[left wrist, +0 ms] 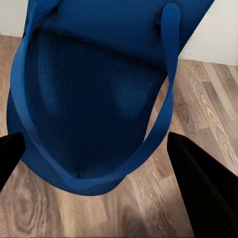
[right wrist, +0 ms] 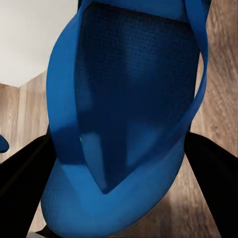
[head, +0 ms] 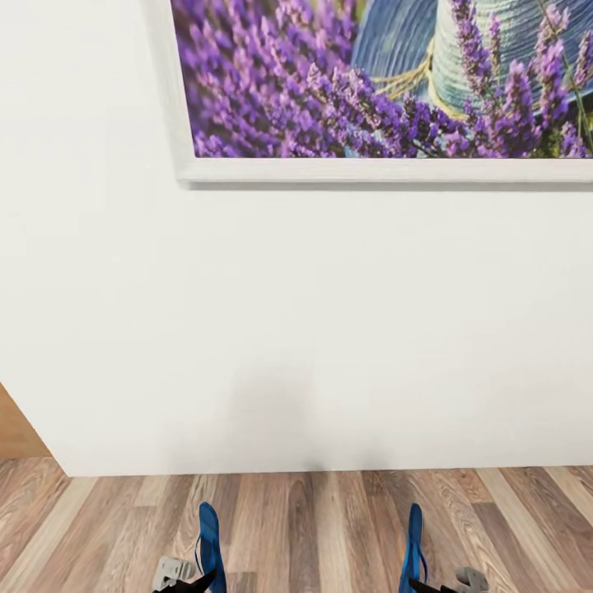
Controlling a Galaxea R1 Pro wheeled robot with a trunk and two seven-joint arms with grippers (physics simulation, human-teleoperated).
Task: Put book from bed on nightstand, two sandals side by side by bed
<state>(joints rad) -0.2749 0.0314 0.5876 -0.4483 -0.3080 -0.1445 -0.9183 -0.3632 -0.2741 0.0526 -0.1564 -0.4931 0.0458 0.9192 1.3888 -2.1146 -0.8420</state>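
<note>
In the head view, the robot faces a white wall (head: 296, 329) with a framed lavender picture (head: 387, 82) above and plank floor (head: 313, 519) below. At the lower edge, each arm carries one blue sandal on edge: the left sandal (head: 211, 548) rises from the left gripper (head: 185, 576), and the right sandal (head: 412, 548) rises from the right gripper (head: 445, 583). The two sandals are well apart, both off the floor. A strip of brown wood (head: 16, 428) shows at the left edge; what it belongs to cannot be told.

In the left wrist view, the left sandal (left wrist: 94, 99) hangs between the two dark fingers (left wrist: 203, 193), its strap looping toward the far finger. The fingers appear to pinch the sandal near its toe, with the floor (left wrist: 198, 109) beneath.

In the right wrist view, the right sandal (right wrist: 124, 124) sits between the fingers (right wrist: 213, 188), top side toward the camera, and the fingers seem pressed against its edges.

Judging by this, both sandals are picked up but not yet set down side by side by the bed. The robot seems to be carrying them there. Whether the book step is done cannot be told.
</note>
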